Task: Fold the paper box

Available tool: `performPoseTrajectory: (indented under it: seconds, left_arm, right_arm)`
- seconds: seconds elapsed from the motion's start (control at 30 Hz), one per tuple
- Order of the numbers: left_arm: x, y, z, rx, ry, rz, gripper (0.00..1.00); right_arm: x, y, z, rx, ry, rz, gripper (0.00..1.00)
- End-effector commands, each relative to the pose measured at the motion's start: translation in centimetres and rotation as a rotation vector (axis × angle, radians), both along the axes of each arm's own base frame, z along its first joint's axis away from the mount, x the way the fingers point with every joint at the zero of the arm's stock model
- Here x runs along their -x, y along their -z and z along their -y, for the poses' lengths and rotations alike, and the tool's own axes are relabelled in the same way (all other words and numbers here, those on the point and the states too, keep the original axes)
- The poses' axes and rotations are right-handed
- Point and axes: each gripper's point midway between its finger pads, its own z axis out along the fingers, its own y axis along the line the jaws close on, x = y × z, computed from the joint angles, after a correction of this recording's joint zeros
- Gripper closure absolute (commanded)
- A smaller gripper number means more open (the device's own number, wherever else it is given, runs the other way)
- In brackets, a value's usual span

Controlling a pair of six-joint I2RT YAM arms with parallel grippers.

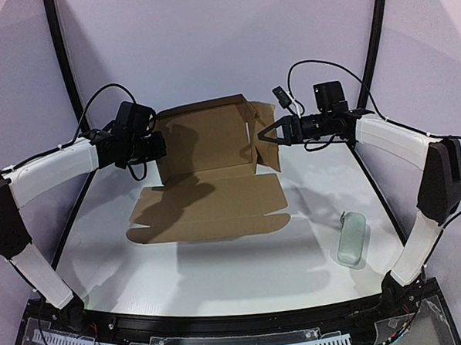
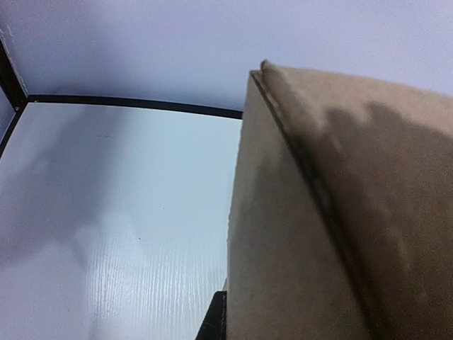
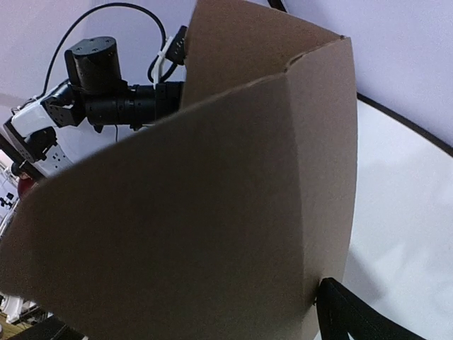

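While the paper box (image 1: 207, 174) sits toward the far side of the white table (image 1: 244, 280), you've got it half formed. The back panel stands upright, and the front panels lie flat with their long edge toward the arm bases. The right side flap is raised and angles out from the back panel's right end.

Left claw (image 1: 158, 145): closed, at the left end of the upright panel. Your left wrist view has cardboard right at the lens on its right side, with one dark finger (image 2: 216, 320) just beside its lower edge. It reads as pinched on the box's left edge.

Right claw (image 1: 263, 134): jaws spread wide, tips at the raised right flap. From overhead you can't tell whether they touch it. In the right wrist view, bent cardboard covers about half the frame. One black finger (image 3: 350, 312) shows at bottom right, just beside the flap's edge, and the left arm (image 3: 106, 92) is visible beyond the box.

A pale green oblong case (image 1: 352, 238) lies on the table near the right arm, well apart from the box.
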Motion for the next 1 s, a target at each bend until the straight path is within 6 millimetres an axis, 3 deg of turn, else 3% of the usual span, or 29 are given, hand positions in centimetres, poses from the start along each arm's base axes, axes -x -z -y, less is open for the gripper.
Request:
performPoseTrajectory:
  seconds: [0.0, 0.13, 0.2, 0.3, 0.47, 0.63, 0.8, 0.97]
  left_arm:
    - [-0.5, -1.5, 0.2, 0.034, -0.014, 0.03, 0.99]
    - [-0.9, -1.2, 0.3, 0.029, -0.018, 0.022, 0.99]
    - [-1.0, -1.1, 0.4, 0.03, -0.02, 0.02, 0.99]
    - [-1.1, -1.2, 0.7, 0.04, -0.003, 0.024, 0.99]
    - [-0.9, -1.6, 1.4, 0.06, 0.041, 0.04, 0.99]
    - [-0.6, -1.7, 1.8, 0.07, 0.076, 0.048, 0.99]
    - [-0.4, -1.9, 2.2, 0.077, 0.102, 0.055, 0.99]
    - [-0.6, -1.5, 2.1, 0.066, 0.094, 0.047, 0.99]
  right_arm:
    - [2.3, -3.3, -1.9, -0.116, -0.133, 0.066, 0.03]
    - [5.0, -3.5, -3.6, -0.134, -0.253, 0.095, 0.02]
    - [5.2, -3.3, -4.0, -0.133, -0.262, 0.103, 0.02]
    - [3.5, -2.5, -4.3, -0.095, -0.177, 0.099, 0.02]
    - [-1.4, -0.1, -3.6, 0.051, 0.086, 0.091, 0.1]
    - [-3.1, 0.8, -3.6, 0.109, 0.196, 0.143, 0.11]
    - [-2.8, 1.0, -4.8, 0.126, 0.191, 0.201, 0.19]
    - [-0.4, -0.1, -6.1, 0.034, 0.04, 0.192, 0.18]
